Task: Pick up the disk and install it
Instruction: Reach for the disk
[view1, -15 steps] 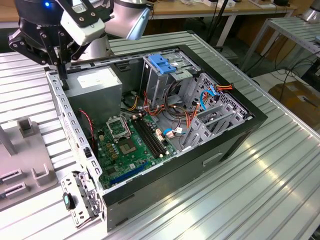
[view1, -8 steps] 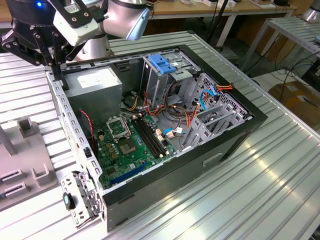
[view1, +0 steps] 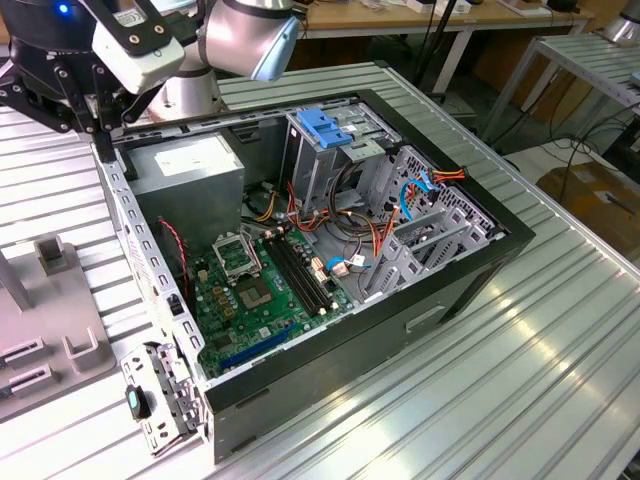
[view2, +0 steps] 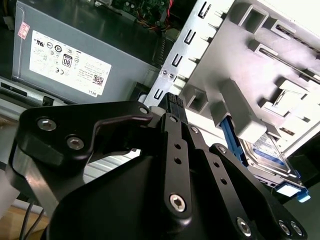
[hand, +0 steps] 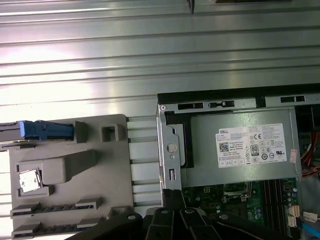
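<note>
The disk (view2: 267, 152) sits in a slot of a grey plastic fixture (view2: 260, 65) on the table beside the open computer case (view1: 470, 270). It is silver-grey with a blue-and-white label and blue side rails. In the first wrist view the disk (hand: 30, 131) shows as a blue rail at one end of the fixture (hand: 75, 170). My gripper (view2: 174, 104) is shut, its black fingers meeting at one tip with nothing between them. In the exterior view the gripper (view1: 100, 125) hangs above the case's rear corner, between the fixture (view1: 40, 300) and the power supply, apart from the disk.
A grey power-supply box (view1: 190, 165) with a white sticker fills the case's rear corner. A tall metal cage with a light-blue latch (view1: 325, 125) stands at the back. Grey drive bays (view1: 430, 235), loose cables and the green motherboard (view1: 260, 295) lie inside. The table is ribbed metal.
</note>
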